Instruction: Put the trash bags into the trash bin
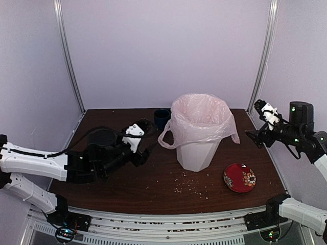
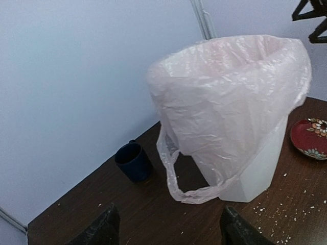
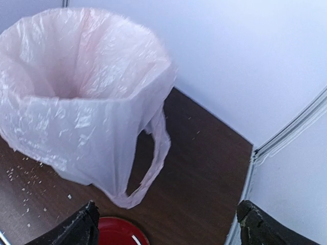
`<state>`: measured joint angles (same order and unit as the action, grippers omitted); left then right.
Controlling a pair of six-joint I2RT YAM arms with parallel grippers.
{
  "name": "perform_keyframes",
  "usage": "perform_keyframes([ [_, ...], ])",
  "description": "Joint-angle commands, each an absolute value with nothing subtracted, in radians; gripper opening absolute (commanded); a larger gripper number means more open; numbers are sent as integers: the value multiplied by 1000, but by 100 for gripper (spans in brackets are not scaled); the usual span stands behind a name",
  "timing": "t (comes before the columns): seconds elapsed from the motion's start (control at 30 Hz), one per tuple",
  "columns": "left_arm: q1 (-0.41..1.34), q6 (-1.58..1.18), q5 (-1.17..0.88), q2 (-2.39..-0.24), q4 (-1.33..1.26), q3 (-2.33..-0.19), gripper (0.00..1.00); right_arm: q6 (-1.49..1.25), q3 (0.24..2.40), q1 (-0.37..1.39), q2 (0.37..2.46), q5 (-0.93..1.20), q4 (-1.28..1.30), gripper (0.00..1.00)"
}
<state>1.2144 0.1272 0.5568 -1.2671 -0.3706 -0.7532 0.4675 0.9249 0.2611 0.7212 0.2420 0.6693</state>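
The pale pink trash bag (image 1: 200,116) lines the white trash bin (image 1: 197,153), its mouth folded over the rim and a handle loop hanging on each side. It also shows in the left wrist view (image 2: 230,97) and the right wrist view (image 3: 84,87). The bin's white side shows in the left wrist view (image 2: 260,173). My left gripper (image 1: 149,137) is open and empty, left of the bin; its fingertips (image 2: 99,229) frame the table before the hanging loop (image 2: 179,178). My right gripper (image 1: 254,135) is open and empty, right of the bin, fingertips (image 3: 79,229) apart.
A dark blue cup (image 1: 162,117) stands behind the bin at its left, also in the left wrist view (image 2: 134,161). A red patterned plate (image 1: 240,177) lies at the front right. Crumbs (image 1: 191,186) are scattered before the bin. Enclosure walls and metal posts (image 1: 260,61) bound the table.
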Motion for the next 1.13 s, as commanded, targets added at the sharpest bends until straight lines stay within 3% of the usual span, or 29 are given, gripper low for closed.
perform_keyframes([
  [0.0, 1110, -41, 619, -1181, -61, -851, 72, 271, 922, 249, 721, 52, 448, 99],
  [0.17, 886, -170, 428, -1172, 153, -1016, 81, 147, 923, 203, 842, 0, 260, 100],
  [0.4, 735, -35, 564, -1236, 250, -1170, 92, -129, 945, 200, 965, -303, 55, 100],
  [0.5, 715, -41, 573, -1211, 164, -1099, 98, -151, 934, 201, 959, -335, 24, 100],
  [0.7, 594, -150, 487, -1105, 47, -917, 98, -119, 768, 162, 819, -313, -88, 100],
  [1.1, 583, -34, 453, -1041, -46, -851, 98, -73, 726, 152, 757, -299, -89, 100],
])
